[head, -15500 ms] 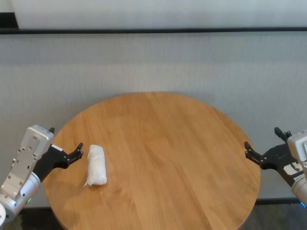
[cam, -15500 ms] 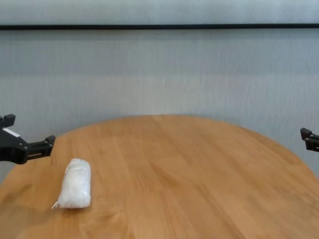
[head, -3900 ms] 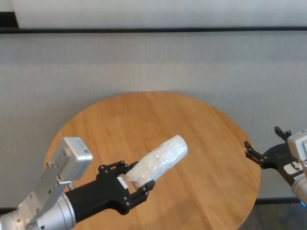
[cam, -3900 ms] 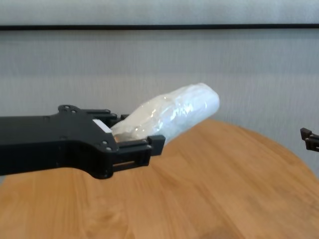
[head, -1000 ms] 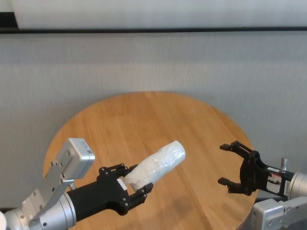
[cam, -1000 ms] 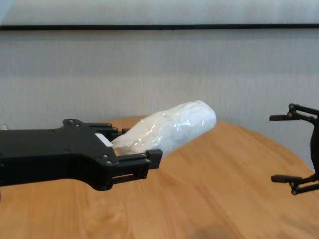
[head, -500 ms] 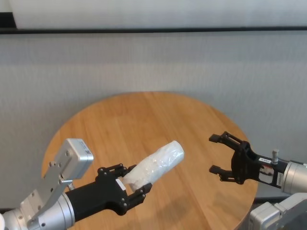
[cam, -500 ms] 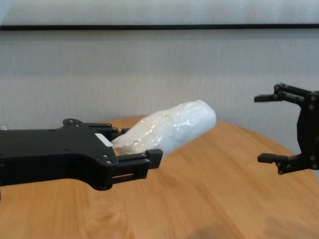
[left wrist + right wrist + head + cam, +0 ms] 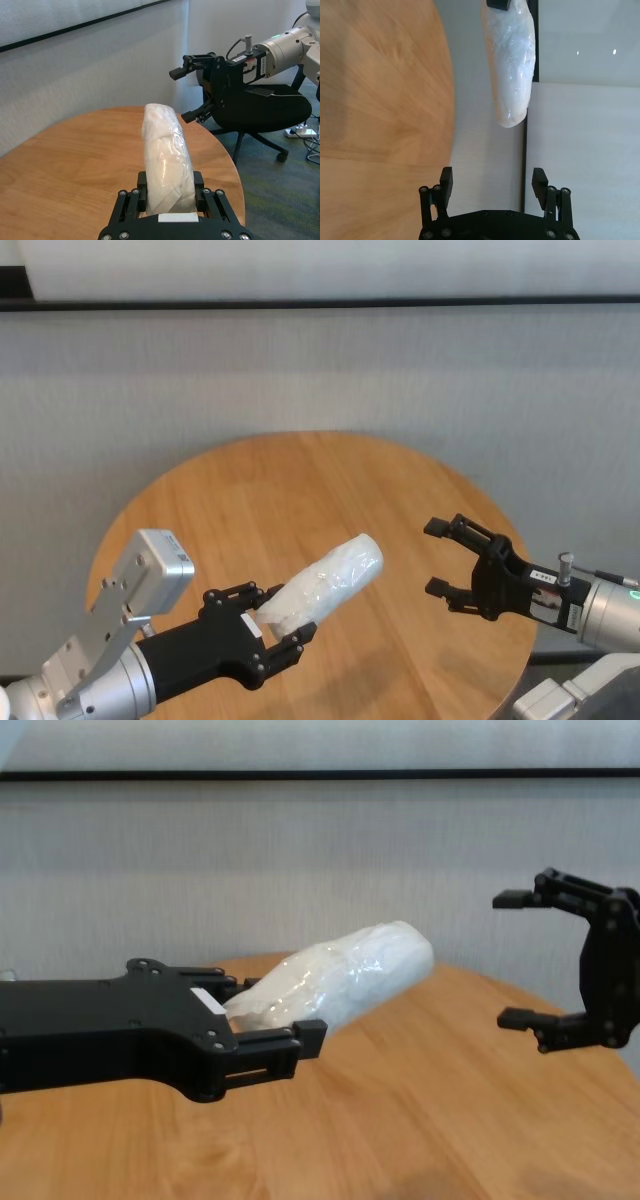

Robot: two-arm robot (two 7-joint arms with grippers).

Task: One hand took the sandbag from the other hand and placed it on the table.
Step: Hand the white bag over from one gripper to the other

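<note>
The left gripper [image 9: 268, 632] reaches in over the near left edge of the round wooden counter [image 9: 300, 490], and its fingers [image 9: 131, 196] are clamped on one end of the sandbag [image 9: 325, 582]. The bag is held up in the air above the counter's near middle, touching no wood, with its free end slanting up and away from the gripper toward the right side. In the left wrist view the pouch [image 9: 164, 155] sticks straight out from between the black fingers, its crinkled plastic bulging past them.

The right gripper [image 9: 437, 557] hovers above the counter's right edge, aimed at the free end of the bag. Its fingers [image 9: 519, 899] are spread wide and hold nothing, one above the other in the chest view, with a clear gap between them. In the right wrist view the bag's rounded tip [image 9: 511, 60] lies ahead of the two open fingertips [image 9: 446, 180], in line with the gap between them but apart from them.

Beyond the counter's right edge an office chair [image 9: 260, 107] stands on the floor.
</note>
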